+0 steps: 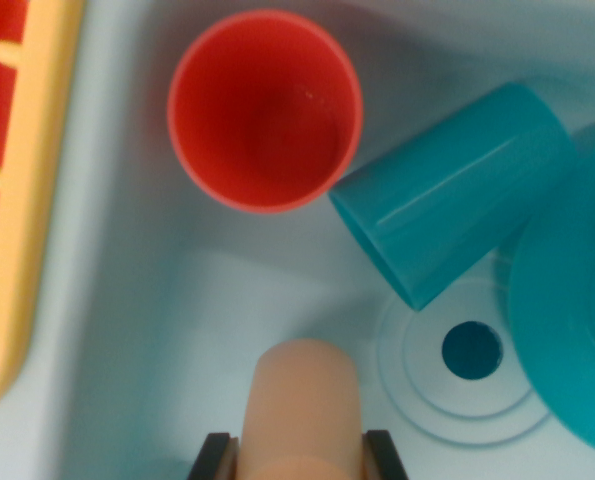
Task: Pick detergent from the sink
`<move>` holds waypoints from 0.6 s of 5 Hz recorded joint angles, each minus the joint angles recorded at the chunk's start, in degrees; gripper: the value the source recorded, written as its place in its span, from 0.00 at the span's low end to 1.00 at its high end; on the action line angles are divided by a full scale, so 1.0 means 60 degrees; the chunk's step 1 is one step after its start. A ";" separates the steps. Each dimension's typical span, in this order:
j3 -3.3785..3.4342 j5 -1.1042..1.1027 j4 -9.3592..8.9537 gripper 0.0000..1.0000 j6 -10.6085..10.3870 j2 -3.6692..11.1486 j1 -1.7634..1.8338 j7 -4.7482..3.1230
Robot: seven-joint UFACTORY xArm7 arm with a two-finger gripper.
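Pale blue plastic fills most of the wrist view: the sink [157,330], with the drain [472,350] in its floor, a dark round hole ringed by moulded circles. At the wrist view's right edge a teal plate [577,300] lies partly out of frame, and a teal cup [452,195] on its side rests against it, its open mouth pointing toward the lower left. Beside that cup, touching or very nearly so, a red cup [265,108] stands upright and empty. A yellow rack [27,200] runs down the left edge, outside the basin.

The peach-coloured detergent bottle [302,410] sits at the bottom centre, between the two dark jaws of the gripper [302,458], one on each side of it. They seem closed against its sides, though only their tips show and the picture is soft, so contact is likely rather than certain.

Judged from this, the reach and the grasp look done or almost done. What remains is the lift: the bottle is low over the sink floor and must be raised clear of the basin, with both cups well apart from it.
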 joint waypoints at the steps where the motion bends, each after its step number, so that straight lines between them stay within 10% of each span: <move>1: 0.0000 -0.0006 0.0149 1.00 0.0202 -0.0053 0.0000 0.0009; 3: 0.0000 -0.0014 0.0338 1.00 0.0457 -0.0120 0.0000 0.0021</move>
